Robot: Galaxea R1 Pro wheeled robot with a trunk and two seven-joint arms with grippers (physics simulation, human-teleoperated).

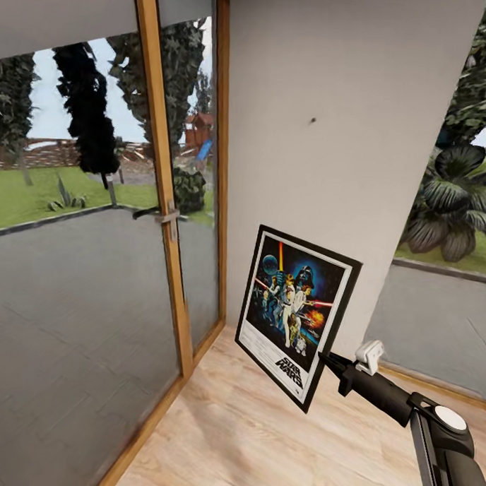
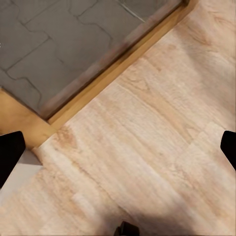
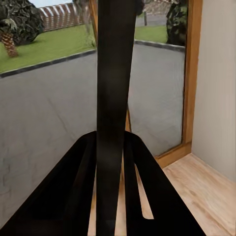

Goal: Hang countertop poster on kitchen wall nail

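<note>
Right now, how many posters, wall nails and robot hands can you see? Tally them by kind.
Posters: 1, the poster, held by the right hand.
Wall nails: 1, the nail.
Hands: 2, with the left hand over the floor.
Total: 4

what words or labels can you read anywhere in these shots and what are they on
"STAR WARS": black lettering in the white border at the bottom of the poster, which the right gripper holds by its edge.

A block of fine print in the white border just above that lettering is too small to read.

Nothing else carries text: not the wall, not the wood floor.
</note>
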